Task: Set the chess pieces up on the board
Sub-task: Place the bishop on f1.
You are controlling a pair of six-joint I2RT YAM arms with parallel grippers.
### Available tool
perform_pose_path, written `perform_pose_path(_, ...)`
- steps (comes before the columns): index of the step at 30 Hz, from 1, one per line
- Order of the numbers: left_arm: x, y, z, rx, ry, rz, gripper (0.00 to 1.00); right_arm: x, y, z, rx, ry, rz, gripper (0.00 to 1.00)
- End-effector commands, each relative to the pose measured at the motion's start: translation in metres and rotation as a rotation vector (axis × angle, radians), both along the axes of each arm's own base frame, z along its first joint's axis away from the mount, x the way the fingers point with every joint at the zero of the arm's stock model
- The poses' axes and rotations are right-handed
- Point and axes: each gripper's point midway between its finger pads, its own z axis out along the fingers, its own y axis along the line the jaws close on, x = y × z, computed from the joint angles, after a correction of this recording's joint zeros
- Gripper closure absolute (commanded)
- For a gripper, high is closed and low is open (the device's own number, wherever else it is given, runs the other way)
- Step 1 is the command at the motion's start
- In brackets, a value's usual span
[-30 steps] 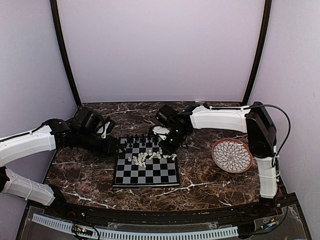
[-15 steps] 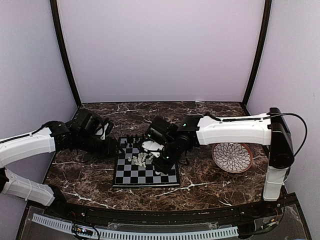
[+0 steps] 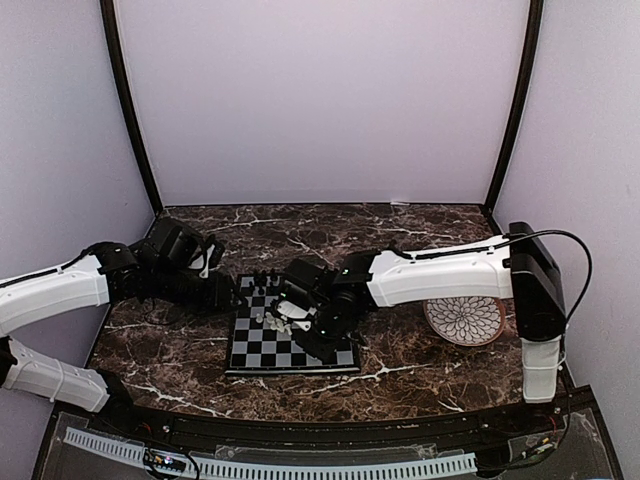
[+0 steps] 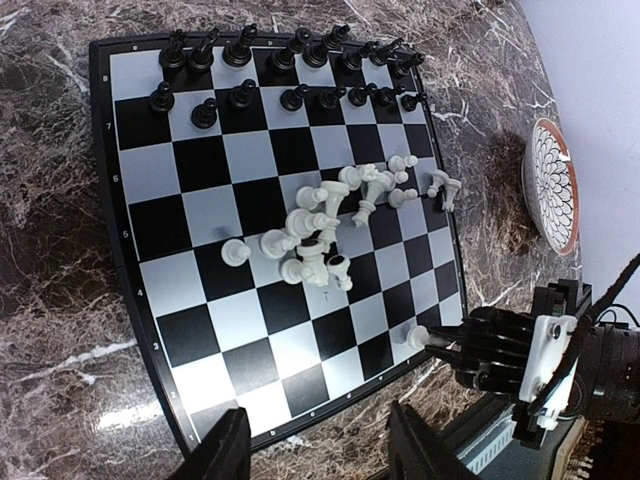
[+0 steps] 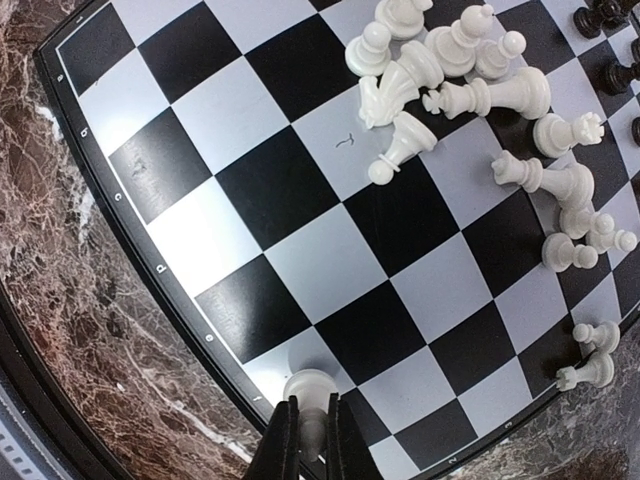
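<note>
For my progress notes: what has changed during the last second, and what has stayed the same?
The right pincer, shut on a white piece, moved left and toward the near edge of the board. The left pincer, open, and the white pile stayed put.

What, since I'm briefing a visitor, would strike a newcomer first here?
A jumble of toppled cream-white pieces lies in the middle of the board, against black pieces standing in two neat rows along its far edge. Then comes the right end effector, shut on a lone white piece at the near edge.
</note>
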Motion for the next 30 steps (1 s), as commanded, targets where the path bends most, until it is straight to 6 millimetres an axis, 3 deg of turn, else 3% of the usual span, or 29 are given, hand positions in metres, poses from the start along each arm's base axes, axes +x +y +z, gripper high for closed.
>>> perform_pose_path(1, 0.000, 0.002, 0.001, 0.005, -0.007, 0.008, 0.51, 0.002, 0.011, 0.005, 0.032, -0.021, -0.008, 1.00)
perform_pose_path(21, -0.001, 0.003, -0.006, 0.008, 0.006, 0.012, 0.51, -0.007, 0.010, -0.010, 0.006, 0.033, 0.014, 1.00)
perform_pose_path(26, -0.001, 0.003, -0.006, 0.004, 0.007, 0.016, 0.51, -0.005, 0.009, -0.004, 0.012, 0.024, 0.005, 0.86)
perform_pose_path(30, -0.001, 0.001, -0.005, 0.000, 0.004, 0.012, 0.51, -0.002, 0.014, 0.022, 0.067, -0.006, 0.014, 0.78)
